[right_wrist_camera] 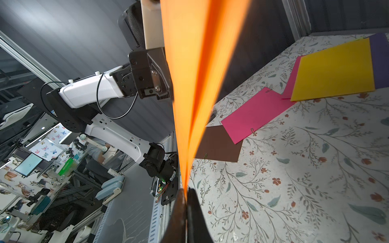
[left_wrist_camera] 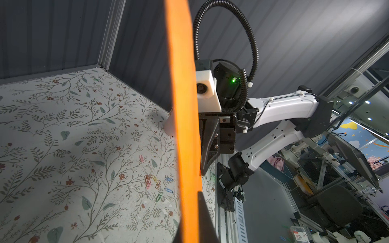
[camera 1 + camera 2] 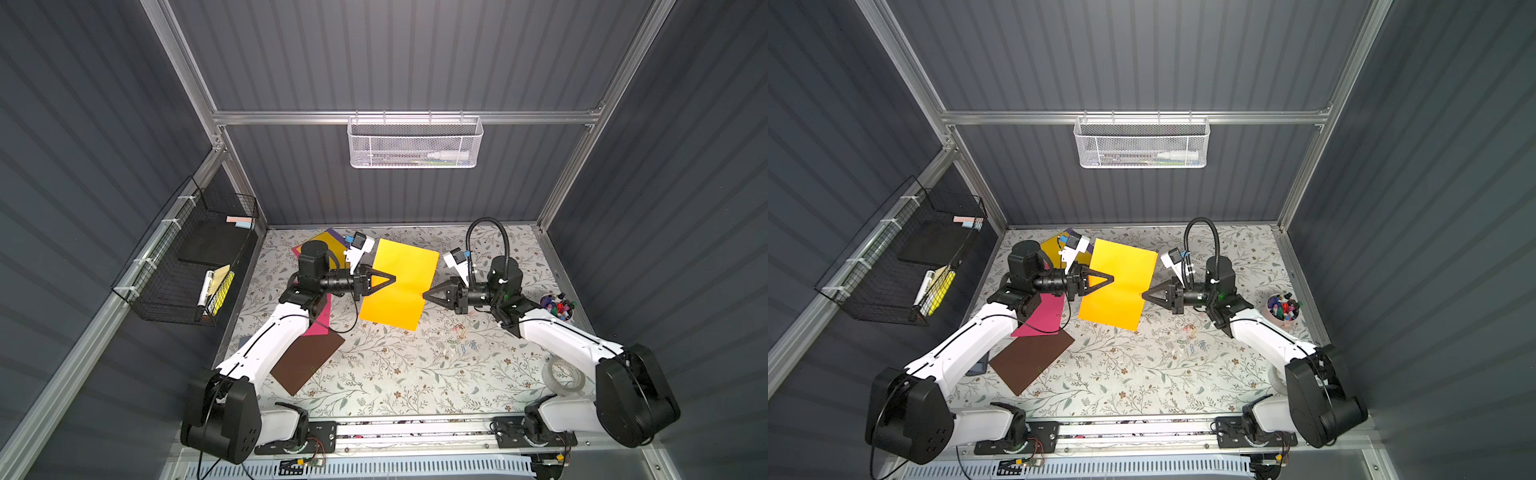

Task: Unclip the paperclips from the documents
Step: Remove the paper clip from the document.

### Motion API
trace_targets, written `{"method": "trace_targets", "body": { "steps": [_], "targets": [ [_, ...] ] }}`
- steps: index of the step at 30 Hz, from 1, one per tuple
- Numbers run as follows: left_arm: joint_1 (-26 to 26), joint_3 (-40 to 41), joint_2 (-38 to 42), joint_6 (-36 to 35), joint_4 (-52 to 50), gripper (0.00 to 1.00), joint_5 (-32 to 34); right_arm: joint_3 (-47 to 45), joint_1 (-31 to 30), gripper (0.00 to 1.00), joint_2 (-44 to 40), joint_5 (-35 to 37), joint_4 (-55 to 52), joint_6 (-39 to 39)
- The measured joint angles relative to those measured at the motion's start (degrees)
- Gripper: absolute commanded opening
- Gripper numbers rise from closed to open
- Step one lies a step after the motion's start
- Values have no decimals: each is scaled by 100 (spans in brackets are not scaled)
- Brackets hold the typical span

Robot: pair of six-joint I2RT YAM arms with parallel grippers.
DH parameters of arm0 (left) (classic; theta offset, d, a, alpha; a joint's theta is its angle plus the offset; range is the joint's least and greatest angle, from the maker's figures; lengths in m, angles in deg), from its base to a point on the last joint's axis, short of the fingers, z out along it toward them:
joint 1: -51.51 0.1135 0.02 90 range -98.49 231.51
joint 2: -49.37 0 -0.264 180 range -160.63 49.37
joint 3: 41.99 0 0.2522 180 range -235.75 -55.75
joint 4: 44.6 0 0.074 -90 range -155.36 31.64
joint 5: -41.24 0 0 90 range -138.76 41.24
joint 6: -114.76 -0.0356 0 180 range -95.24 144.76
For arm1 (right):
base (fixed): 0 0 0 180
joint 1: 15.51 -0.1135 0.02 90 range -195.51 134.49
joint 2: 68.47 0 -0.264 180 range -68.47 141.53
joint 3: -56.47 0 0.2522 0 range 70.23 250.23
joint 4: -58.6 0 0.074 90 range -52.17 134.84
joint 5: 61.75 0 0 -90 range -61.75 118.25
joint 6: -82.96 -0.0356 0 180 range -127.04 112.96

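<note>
Arms stand mirrored over the floral table [image 3: 395, 382]. The left arm [image 3: 266, 336] rises from its base at the near-left corner, forearm angled up and inward, wrist level, so that the left gripper [image 3: 392, 277] points toward the right side. The right arm [image 3: 561, 336] does likewise from the near-right corner, and the right gripper [image 3: 424, 295] points toward the left side. The orange document [image 3: 405, 266] hangs between them, tilted and clear of the table, held at two opposite side edges. The left gripper is clamped on the edge nearer its own arm, jaws closed over the paper. The right gripper is clamped on the opposite edge. The right wrist view shows its jaws pressed together on the paper, with the stack parting into two leaves just beyond the tips. Whether a clip lies between those jaws cannot be told. Under and behind the left arm, flat on the table, lie the yellow sheet [image 1: 334, 69], purple sheet [image 1: 381, 61], magenta sheet [image 1: 259, 113] and brown sheet [image 1: 219, 147], overlapping in a loose fan. Paperclips [image 2: 156, 185] in mixed colours lie loose in a cluster on the table near the right arm, apart from every sheet. Single ones sit on the edges of the magenta and brown sheets. A red-and-white label [image 2: 300, 235] shows on a small box in the left wrist view, its print too small to read.
</note>
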Motion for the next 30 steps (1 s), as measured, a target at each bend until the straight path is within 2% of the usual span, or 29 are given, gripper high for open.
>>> {"method": "trace_targets", "body": {
  "steps": [5, 20, 30],
  "targets": [
    [15, 2, 0, -90, -125, 0, 20, 0, -11, 6, -31, 42, -162, 118],
    [20, 2, 0, -212, -264, 0, -4, 0, 50, 9, 46, 37, -339, 170],
    [234, -42, 0, -302, -282, 0, 28, -15, 291, 0, 81, 48, -699, 278]
  ]
}}
